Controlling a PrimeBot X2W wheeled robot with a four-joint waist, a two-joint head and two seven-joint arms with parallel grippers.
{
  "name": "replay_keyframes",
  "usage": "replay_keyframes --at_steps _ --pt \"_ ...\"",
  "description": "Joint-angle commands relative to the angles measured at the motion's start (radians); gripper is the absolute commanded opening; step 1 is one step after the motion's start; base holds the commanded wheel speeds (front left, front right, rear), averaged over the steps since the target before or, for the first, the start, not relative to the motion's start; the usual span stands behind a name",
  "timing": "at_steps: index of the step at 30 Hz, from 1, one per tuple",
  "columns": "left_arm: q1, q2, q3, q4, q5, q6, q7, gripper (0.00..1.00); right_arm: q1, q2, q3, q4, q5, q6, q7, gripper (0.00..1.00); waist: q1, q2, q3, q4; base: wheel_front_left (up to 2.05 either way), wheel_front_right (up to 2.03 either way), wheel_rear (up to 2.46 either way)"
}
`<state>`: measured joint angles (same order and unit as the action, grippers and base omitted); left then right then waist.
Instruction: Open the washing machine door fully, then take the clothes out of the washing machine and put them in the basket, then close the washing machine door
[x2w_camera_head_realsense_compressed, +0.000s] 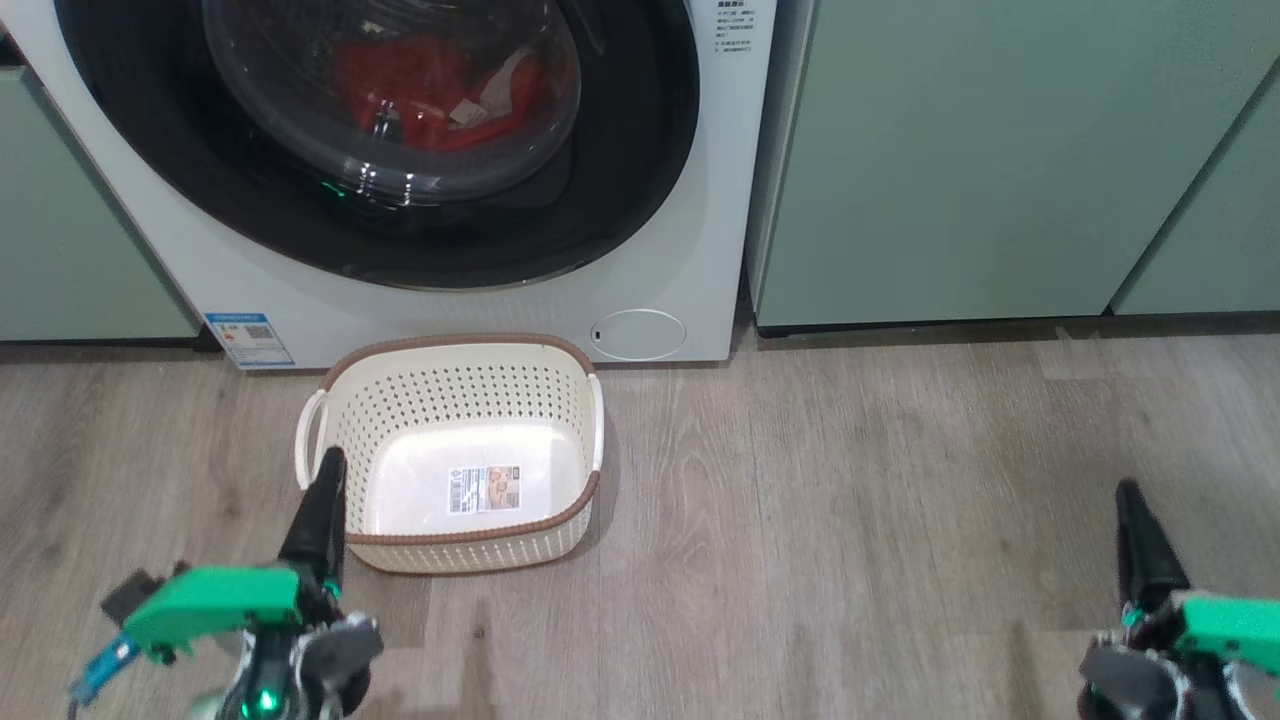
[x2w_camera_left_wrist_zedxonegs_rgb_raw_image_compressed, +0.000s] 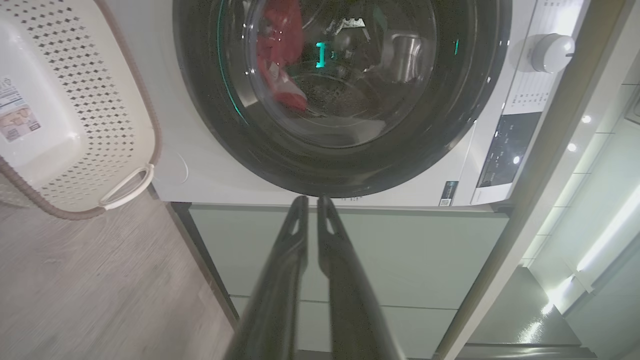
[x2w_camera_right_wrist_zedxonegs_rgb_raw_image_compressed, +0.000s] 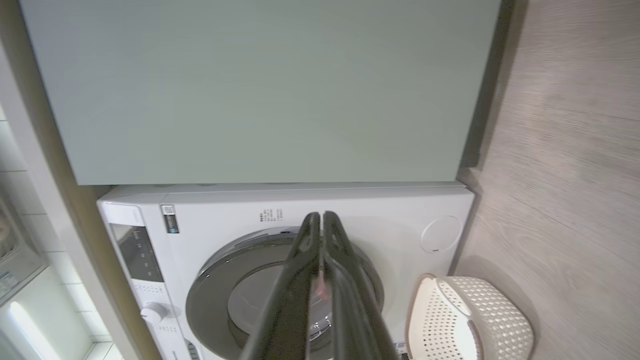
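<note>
Opening the washer door is step one: door shut, both grippers empty

Left gripper (x2w_camera_head_realsense_compressed: 330, 470) and right gripper (x2w_camera_head_realsense_compressed: 1132, 500) hang low over the floor (x2w_camera_head_realsense_compressed: 850, 500), well apart. Each has its fingers pressed together and holds nothing.

Washer door (x2w_camera_head_realsense_compressed: 420, 235) sits closed and flush in the front of the washer (x2w_camera_head_realsense_compressed: 700, 250), between the green cabinets (x2w_camera_head_realsense_compressed: 1000, 150). My read is that it's a rigid, hinged part with some weight that swings on an arc, so the pull has to follow the arc rather than go straight back. The black rim is glossy and probably slick. The clear window bulges out and gives the fingers nothing to pinch. I can't make out a handle recess or the hinge side for certain. Best bet is to hook a finger behind the rim edge opposite the hinge. Expect the latch to resist first, then release suddenly.

Red jersey (x2w_camera_head_realsense_compressed: 420, 90) lies inside the drum, behind the window. There's a pale patch in it, and I can't tell whether that's a tag or a second garment. I'd expect it to be soft, limp and light, and heavier if damp, which I can't tell from here. Pinch a bunched fold, not a flat layer. It will drape and trail, so lift it clear of the door opening to avoid a snag.

Basket (x2w_camera_head_realsense_compressed: 460, 343) stands on the floor just in front of the washer, below the door and beside the small round flap (x2w_camera_head_realsense_compressed: 637, 333). It's upright and empty. It looks like light plastic, so it's likely to slide if bumped, and it may sit in the door's swing path.
</note>
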<state>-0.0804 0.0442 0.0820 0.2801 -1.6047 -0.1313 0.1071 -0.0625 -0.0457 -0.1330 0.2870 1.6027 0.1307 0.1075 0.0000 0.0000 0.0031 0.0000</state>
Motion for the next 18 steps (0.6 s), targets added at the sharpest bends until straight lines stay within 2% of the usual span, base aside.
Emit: replay_keyframes --at_steps 1,5,18 --pt "0.001 0.000 0.000 0.006 0.000 0.000 -0.001 1.00 0.001 0.000 0.001 0.006 0.000 0.001 0.000 1.00 0.0000 0.0000 0.000 0.000 0.00 0.00 0.00" --pt "0.055 -0.006 -0.002 0.079 0.002 0.000 -0.002 1.00 0.035 0.012 0.003 0.081 0.000 0.000 -0.002 1.00 0.0000 0.0000 0.001 0.000 0.00 0.00 0.00" --pt "0.041 -0.005 -0.003 0.058 0.066 0.000 -0.037 1.00 0.023 0.011 0.019 0.069 -0.036 0.000 -0.037 1.00 0.0000 0.0000 0.004 0.000 0.00 0.00 0.00"
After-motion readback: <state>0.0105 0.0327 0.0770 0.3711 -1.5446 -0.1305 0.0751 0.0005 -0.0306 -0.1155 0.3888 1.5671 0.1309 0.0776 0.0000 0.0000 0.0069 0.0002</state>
